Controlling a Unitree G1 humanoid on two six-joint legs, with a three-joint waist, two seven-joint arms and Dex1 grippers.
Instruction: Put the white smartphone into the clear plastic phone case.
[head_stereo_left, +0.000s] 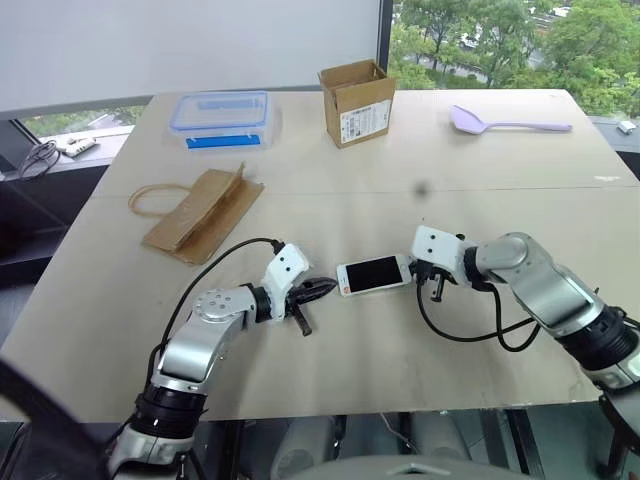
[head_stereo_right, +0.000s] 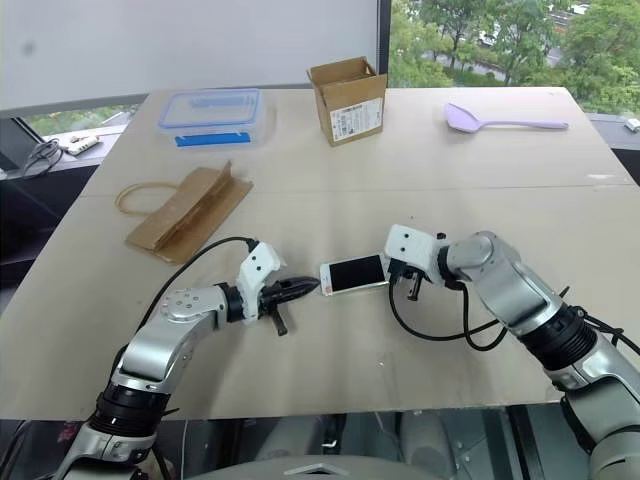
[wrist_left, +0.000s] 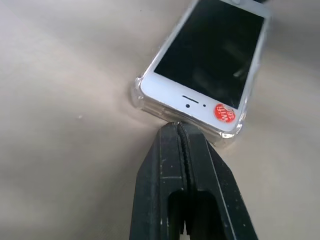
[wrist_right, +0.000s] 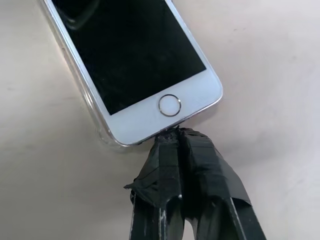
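The white smartphone (head_stereo_left: 373, 273) lies screen up in the middle of the table, sitting in the clear plastic phone case (wrist_left: 138, 96), whose see-through rim shows around its edges. A red round sticker marks the phone's earpiece end. My left gripper (head_stereo_left: 326, 289) is shut, its tips touching the case at that end (wrist_left: 176, 125). At the opposite end, by the home button (wrist_right: 170, 105), my right gripper (head_stereo_left: 414, 270) is also shut, with its tips against the edge (wrist_right: 175, 132). Neither gripper holds anything.
A folded brown paper bag (head_stereo_left: 200, 212) lies at the left. Further back stand a clear food box with a blue-rimmed lid (head_stereo_left: 222, 118) and an open cardboard box (head_stereo_left: 357, 101). A lilac spoon (head_stereo_left: 505, 122) rests at the far right.
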